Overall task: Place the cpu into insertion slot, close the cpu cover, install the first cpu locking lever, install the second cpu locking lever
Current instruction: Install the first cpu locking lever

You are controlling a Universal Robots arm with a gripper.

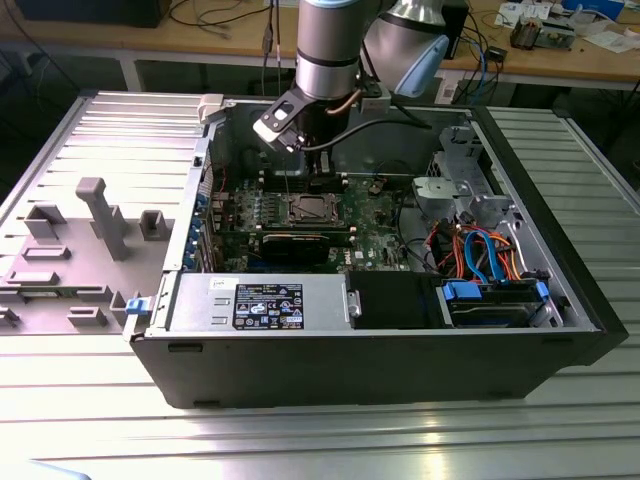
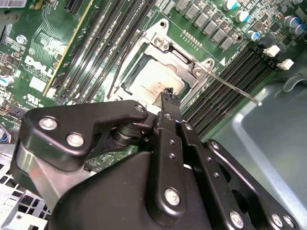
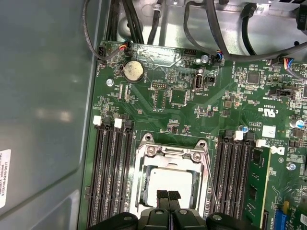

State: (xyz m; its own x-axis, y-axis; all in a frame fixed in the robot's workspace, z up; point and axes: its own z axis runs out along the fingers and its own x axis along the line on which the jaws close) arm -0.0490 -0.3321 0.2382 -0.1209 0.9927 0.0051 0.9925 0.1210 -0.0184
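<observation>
Two steps look done: cpu (image 3: 168,178) sits in the slot (image 1: 305,208), and the cover (image 3: 170,154) lies down over it, pale chip face showing through the window. Whether the cover is fully flat is hard to say from these angles.

Step in hand, by my read: first lever. One thin lever (image 2: 230,88) stands out from the socket corner, slanting over the memory slots (image 2: 225,81) and not hooked under any tab. In the first wrist view the same rod runs along one side of the cover. The other lever's state I cannot tell.

Gripper (image 3: 168,195) hangs just over the socket, tips pressed together with nothing between them. In the second wrist view a fingertip (image 2: 170,98) shows over the cpu's near edge; contact with chip or cover is not clear. Lever rod is near the tips but apart from them, off to one side.

Judgement: latching calls for the closed tips to bear on the thin rod itself, push it down and sideways under its catch, and stay off the chip face.

Exterior view: arm (image 1: 325,50) comes down into the open case (image 1: 350,350), over the green board (image 1: 375,235).
</observation>
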